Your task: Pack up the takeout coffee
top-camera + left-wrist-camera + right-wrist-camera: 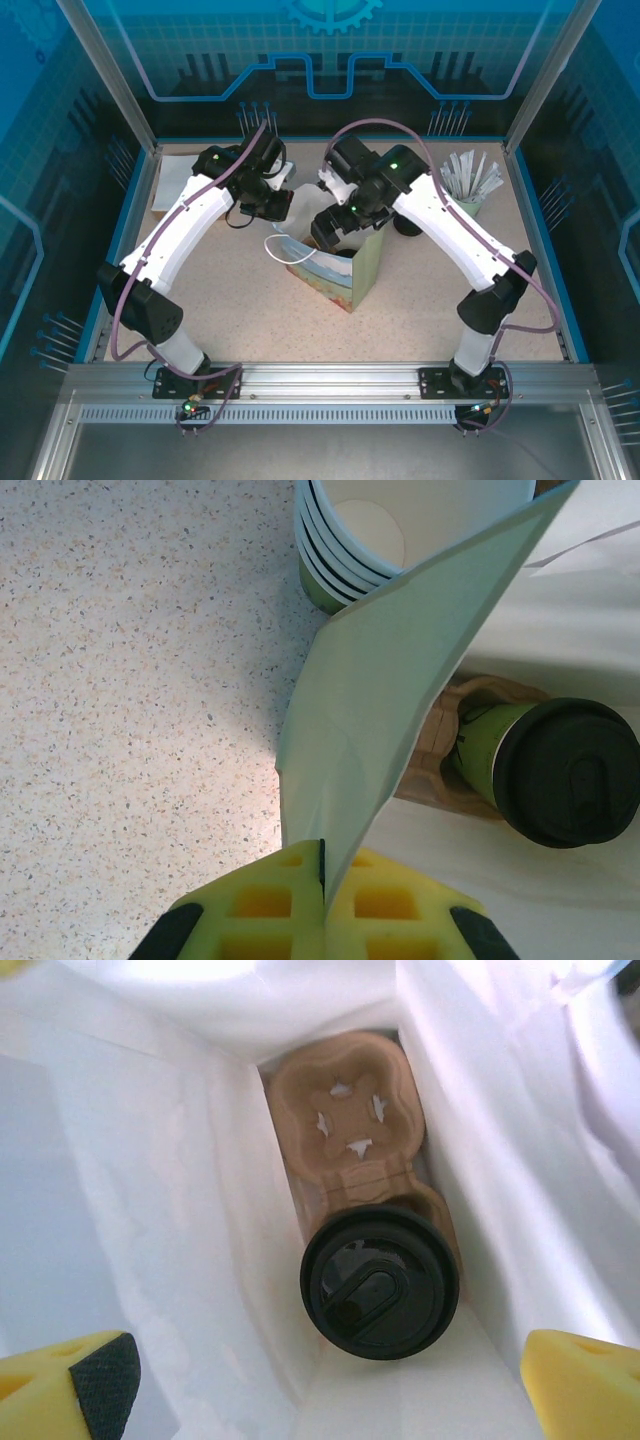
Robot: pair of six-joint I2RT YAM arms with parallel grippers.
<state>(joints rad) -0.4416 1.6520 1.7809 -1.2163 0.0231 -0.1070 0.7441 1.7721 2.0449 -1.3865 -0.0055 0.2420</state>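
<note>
1. The takeout coffee point(380, 1282), a green paper cup under a black plastic lid, stands upright in one pocket of the brown moulded-pulp carrier point(340, 1110). The carrier's other pocket is empty.
2. Cup and carrier sit together on the floor of the white-lined paper bag point(150, 1210), which stands open on the speckled bench point(130, 680).
3. We judge the packing to be almost done: the load is in place, and what is left is getting clear of the bag.
4. The right end effector point(325, 1385) hangs at the bag's mouth above the cup. Its yellow pads are spread wide and hold nothing.
5. The left end effector point(322, 865) is pressed together on the bag's upper edge, pinching the paper and holding the mouth open.
6. We think the next move calls for a straight lift of the right end effector between the bag walls. A snag could tip the bag.
7. A stack of paper cups point(380, 530) stands just beside the bag.
</note>
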